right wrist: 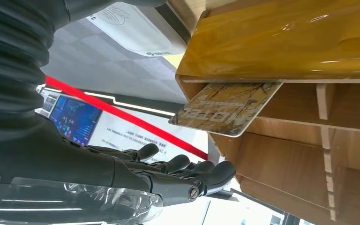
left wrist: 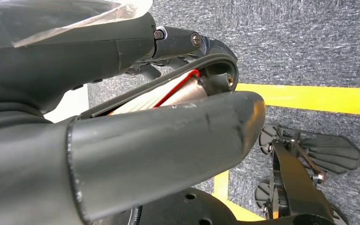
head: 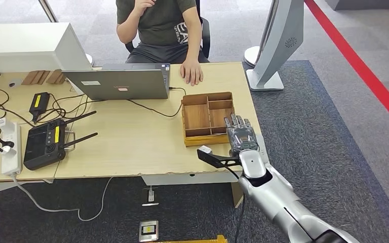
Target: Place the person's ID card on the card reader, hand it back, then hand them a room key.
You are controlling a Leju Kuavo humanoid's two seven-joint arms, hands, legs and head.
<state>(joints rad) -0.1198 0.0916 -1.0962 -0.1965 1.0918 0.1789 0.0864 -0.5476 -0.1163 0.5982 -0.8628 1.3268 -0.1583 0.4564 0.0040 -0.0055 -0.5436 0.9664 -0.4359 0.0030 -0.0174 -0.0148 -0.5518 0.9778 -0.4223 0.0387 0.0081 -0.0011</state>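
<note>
here the right hand (head: 241,135) hovers open-fingered at the wooden tray's (head: 207,117) near-right edge.

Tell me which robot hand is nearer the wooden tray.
Right. The right hand sits at the near right corner of the wooden tray, fingers extended, holding nothing. The left hand hangs down over the carpeted floor, away from the tray.
</note>
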